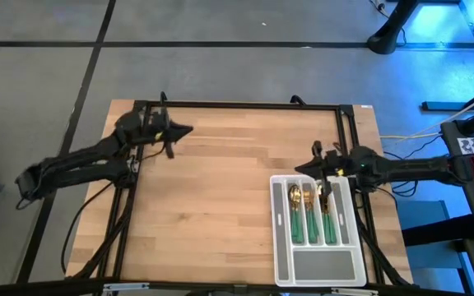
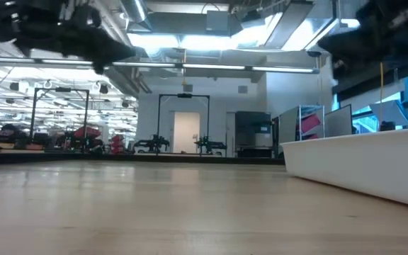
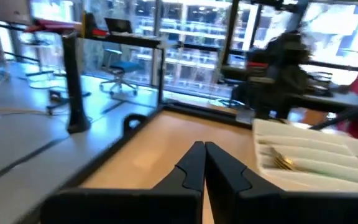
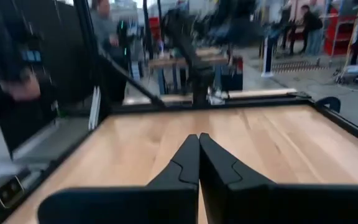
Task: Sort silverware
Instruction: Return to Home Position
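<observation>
Lying in the narrow slots of the pale grey divided plastic tray [image 1: 280,247], the gold-headed, green-handled silverware [image 1: 311,218] pointed its handles toward the table's near edge, long axes parallel to the slots. The right gripper [image 1: 299,170], fingers pressed together, hovered just past the tray's far end, clearly the nearer arm. The left gripper [image 1: 189,129], likewise closed, hung well apart over the light wooden table [image 1: 212,197].
</observation>
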